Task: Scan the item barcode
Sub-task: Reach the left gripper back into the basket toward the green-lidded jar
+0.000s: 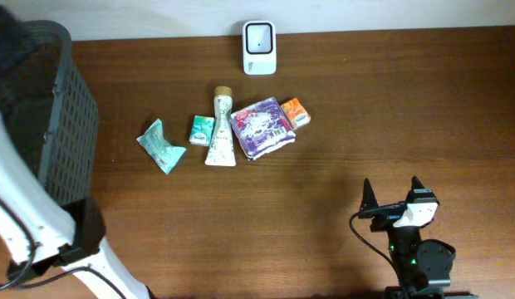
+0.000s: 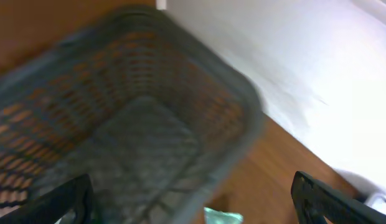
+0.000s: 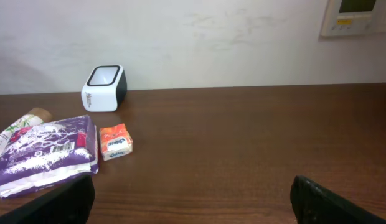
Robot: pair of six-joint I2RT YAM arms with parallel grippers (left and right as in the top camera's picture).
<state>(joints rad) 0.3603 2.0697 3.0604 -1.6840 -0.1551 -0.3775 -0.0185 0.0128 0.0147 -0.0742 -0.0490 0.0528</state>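
A white barcode scanner point(image 1: 259, 47) stands at the table's far edge, also seen as the scanner point(image 3: 104, 88) in the right wrist view. Several items lie mid-table: a teal pouch point(image 1: 161, 146), a small green box point(image 1: 200, 130), a cream tube point(image 1: 221, 129), a purple packet point(image 1: 262, 127) with its barcode up, and an orange box point(image 1: 295, 112). My right gripper point(image 1: 392, 191) rests open near the front edge, well apart from them, nothing between its fingers point(image 3: 330, 199). My left gripper point(image 2: 193, 205) hangs open and empty over the basket point(image 2: 137, 118); that view is blurred.
The dark mesh basket point(image 1: 50, 116) fills the table's left end. The teal pouch point(image 2: 223, 216) shows just past the basket's rim. A wall panel point(image 3: 357, 17) sits high on the wall at the right. Bare wood lies between the items and my right gripper.
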